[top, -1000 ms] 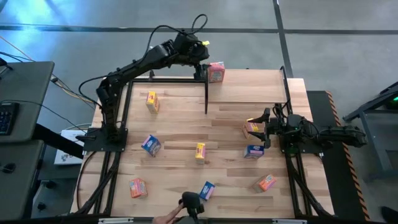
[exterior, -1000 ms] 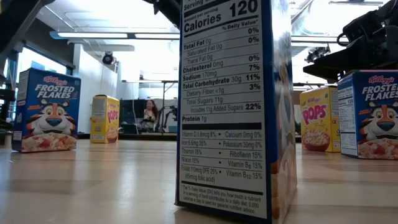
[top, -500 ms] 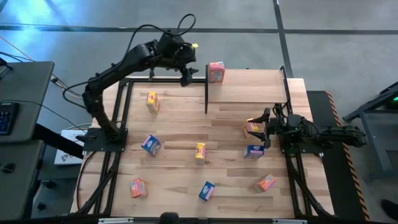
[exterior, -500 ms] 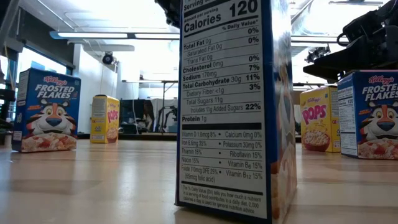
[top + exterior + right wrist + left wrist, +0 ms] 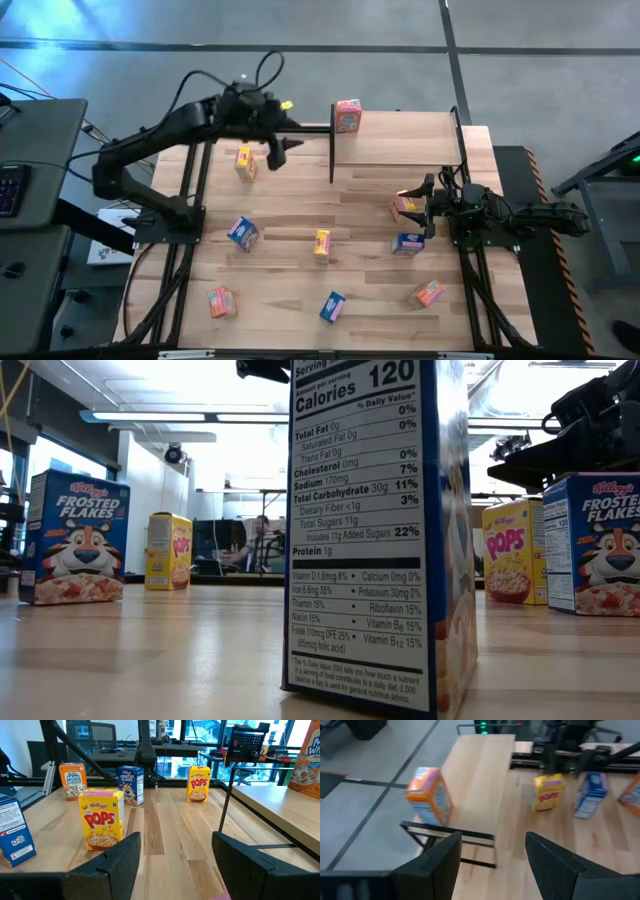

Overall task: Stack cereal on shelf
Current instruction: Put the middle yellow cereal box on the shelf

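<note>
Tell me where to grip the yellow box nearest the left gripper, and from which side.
The yellow box stands upright on the table just beside the left gripper, whose fingers are open. I would come straight down from above and close on its two broad faces near the top, since the box is narrow and nothing stands close around it.

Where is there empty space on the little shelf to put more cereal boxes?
Most of the shelf is bare: only one orange-pink box stands at its far left corner, so everything from beside it to the right end is free. The table is more crowded near the right gripper, where a yellow box and a blue box sit close.
</note>
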`<state>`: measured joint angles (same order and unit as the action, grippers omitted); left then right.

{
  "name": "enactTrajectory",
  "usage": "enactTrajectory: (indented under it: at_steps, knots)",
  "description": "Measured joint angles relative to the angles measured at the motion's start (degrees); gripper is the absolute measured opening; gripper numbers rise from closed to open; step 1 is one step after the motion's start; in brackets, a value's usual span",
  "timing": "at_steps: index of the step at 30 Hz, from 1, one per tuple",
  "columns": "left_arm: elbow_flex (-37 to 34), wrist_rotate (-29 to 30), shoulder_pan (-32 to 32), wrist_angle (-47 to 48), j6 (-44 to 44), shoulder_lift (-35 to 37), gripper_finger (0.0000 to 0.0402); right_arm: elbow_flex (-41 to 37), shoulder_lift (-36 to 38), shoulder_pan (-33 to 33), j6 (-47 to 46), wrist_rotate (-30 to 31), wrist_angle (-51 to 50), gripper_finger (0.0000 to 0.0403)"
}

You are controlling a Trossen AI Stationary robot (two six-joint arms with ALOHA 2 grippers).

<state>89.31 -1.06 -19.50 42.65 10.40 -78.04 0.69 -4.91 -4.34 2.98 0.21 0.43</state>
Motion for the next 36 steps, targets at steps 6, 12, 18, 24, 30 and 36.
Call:
enactTrajectory:
  at_steps: [6,12,18,24,30,36]
  knots:
    - [-8.75,0.21,3.29,-4.13,-3.3,5.78,0.0211,-0.01,0.0,0.0,0.01,0.0,-0.01,0.0239]
    - [-17.55,0.5,5.52,-11.35,-5.77,9.95,0.0211,0.0,0.0,0.0,0.0,0.0,-0.02,0.0239]
    - [-26.0,0.52,7.08,-19.89,-8.57,12.65,0.0211,-0.01,0.0,0.0,0.0,0.0,-0.01,0.0239]
    - [-31.64,0.73,8.46,-25.93,-12.19,13.18,0.0211,-0.01,0.0,0.0,0.0,0.0,-0.02,0.0239]
    - [-33.46,1.97,11.37,-27.97,-15.08,13.14,0.0211,0.0,0.0,0.0,0.0,0.0,-0.01,0.0239]
    - [-33.45,6.85,15.91,-29.76,-15.79,13.14,0.0211,0.0,0.0,0.0,0.0,0.0,0.0,0.0239]
